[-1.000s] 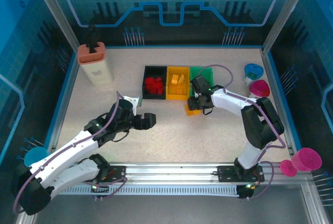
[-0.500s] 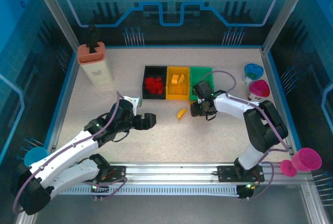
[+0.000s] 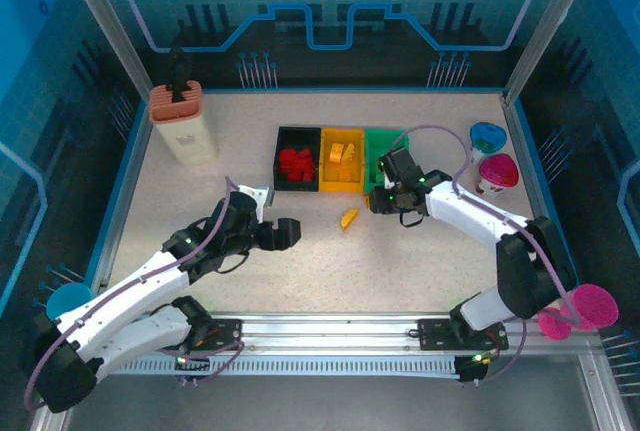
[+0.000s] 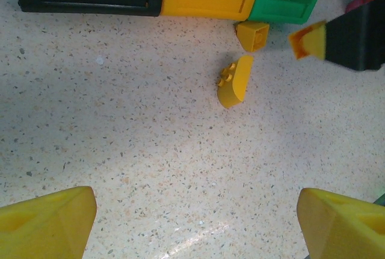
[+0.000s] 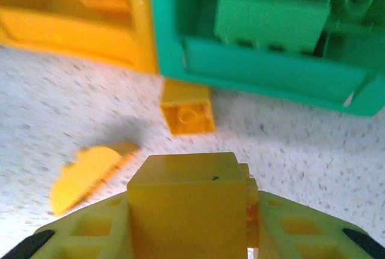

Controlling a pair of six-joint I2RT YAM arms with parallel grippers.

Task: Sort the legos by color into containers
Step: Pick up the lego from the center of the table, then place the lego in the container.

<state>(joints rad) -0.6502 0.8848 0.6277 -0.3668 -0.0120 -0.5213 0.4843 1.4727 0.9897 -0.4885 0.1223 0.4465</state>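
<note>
One yellow brick [image 5: 186, 193] sits pinched between the right fingers [image 5: 84, 235].

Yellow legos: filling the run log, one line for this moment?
right jaws: shut on yellow block | left jaws: open, empty | loose: curved yellow brick, square yellow brick by green bin

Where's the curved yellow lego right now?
The lego lies on the table before the yellow bin, left of the right gripper, in the top view.
</note>
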